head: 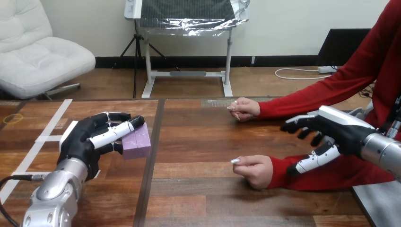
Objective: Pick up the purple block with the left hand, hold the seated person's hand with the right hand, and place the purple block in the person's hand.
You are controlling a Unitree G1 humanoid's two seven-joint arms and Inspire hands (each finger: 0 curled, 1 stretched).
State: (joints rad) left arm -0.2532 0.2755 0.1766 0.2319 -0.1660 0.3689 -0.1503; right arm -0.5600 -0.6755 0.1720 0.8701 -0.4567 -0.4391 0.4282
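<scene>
A purple block [137, 141] is pinched between the thumb and fingers of my left hand [87, 138], at the table's left side, well above the wood. My right hand [331, 130] hovers at the right with its fingers relaxed and spread, above the person's red-sleeved forearm and apart from it. The person's near hand [255, 169] rests on the table as a loose fist, knuckles toward me. The person's far hand [244, 109] also lies curled on the table, further back.
The wooden table [198, 189] has a dark seam running front to back just right of the block. White tape strips [52, 127] mark the left part. A yellow ring mark [13, 118] sits near the far left edge.
</scene>
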